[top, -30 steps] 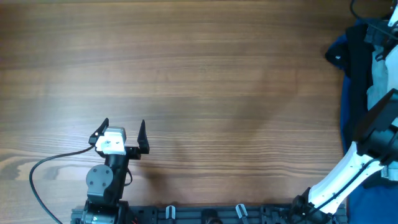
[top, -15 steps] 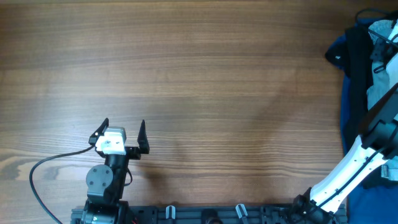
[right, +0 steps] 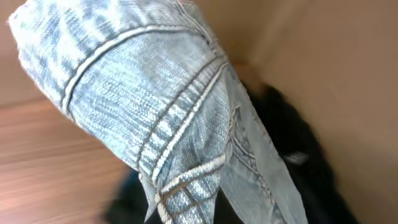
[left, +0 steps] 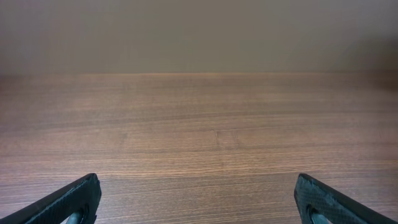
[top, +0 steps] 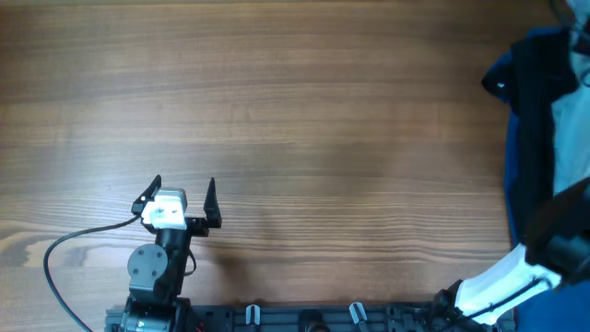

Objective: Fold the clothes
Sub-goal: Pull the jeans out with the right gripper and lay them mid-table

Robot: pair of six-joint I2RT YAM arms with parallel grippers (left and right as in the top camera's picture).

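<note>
Lifting right gripper upward since earlier frame, clamping jeans (right: 168,118) tight above dark garments (top: 530,83) at table (top: 323,111) right edge; holding left gripper (top: 182,183) wide apart. Risking slippage from shallow hem grip, or snagging on those garments.

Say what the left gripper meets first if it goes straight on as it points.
The way looks free: the open left gripper faces only bare table up to its far edge. If tilted downward, it might touch the wood first.
</note>
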